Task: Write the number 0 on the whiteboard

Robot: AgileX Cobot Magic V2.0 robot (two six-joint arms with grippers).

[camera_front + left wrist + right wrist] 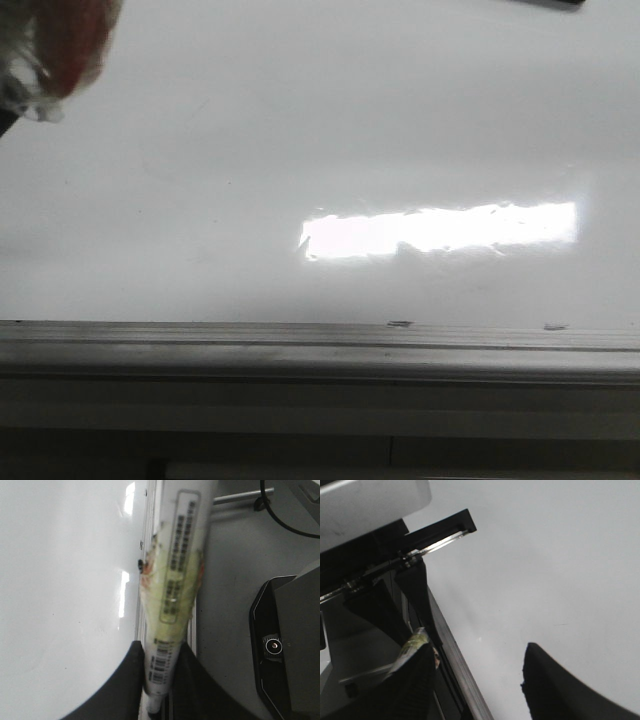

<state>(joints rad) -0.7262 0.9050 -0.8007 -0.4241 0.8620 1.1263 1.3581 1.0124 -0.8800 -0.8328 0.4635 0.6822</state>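
So the whiteboard (250, 130) is totally blank right now, no 0 anywhere in any view, just that bright reflection (440, 228) across the front shot and the grey frame (300, 345) along the near edge.

The left gripper (160, 680) is clamped on a marker (172, 595), the fat kind with a yellowish barcode label. The left wrist view shows it lying along the frame edge of the board rather than over the white part. Whether the tip is uncapped is hard to say, since the far end runs out of the picture. In the front view there's only a blurry reddish blob (60, 45) at the top left corner, probably that same marker.

The right gripper (480, 680) has its fingers spread wide apart with nothing in them, hanging over the board next to the frame.

What could go wrong, as I see it:
- If the cap's on, it'll trace a nice invisible 0.
- The marker is over the frame, so if it drops there it hits metal instead of board.
- The grip is down at one end, so pressing hard could tilt or slide the marker between the fingers and the loop won't close.
- The right arm is parked over the board, so it could get in the way.
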